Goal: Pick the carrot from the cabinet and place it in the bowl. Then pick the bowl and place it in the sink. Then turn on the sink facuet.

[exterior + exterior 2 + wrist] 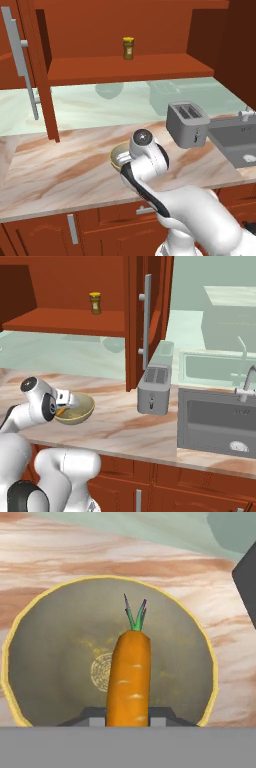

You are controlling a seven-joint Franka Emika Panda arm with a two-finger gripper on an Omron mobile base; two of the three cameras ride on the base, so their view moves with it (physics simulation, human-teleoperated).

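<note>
Carrot [128, 679] hanging over bowl [45, 662], gripper [128, 719] clamping it.
Fingers are grasping the carrot's tip end; green top is pointing to 12 o'clock in the hand view. Bowl is sitting on the counter [120, 428], toaster [154, 387] at its 3 o'clock in the right base view, sink [215, 423] beyond.

I see a marbled counter [60, 165], pale green backsplash [100, 107], and low wooden doors [200, 486] beneath.

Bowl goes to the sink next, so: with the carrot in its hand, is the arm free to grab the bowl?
Probably not yet: the hand is shut on the carrot, right over the bowl; it must release first.
</note>
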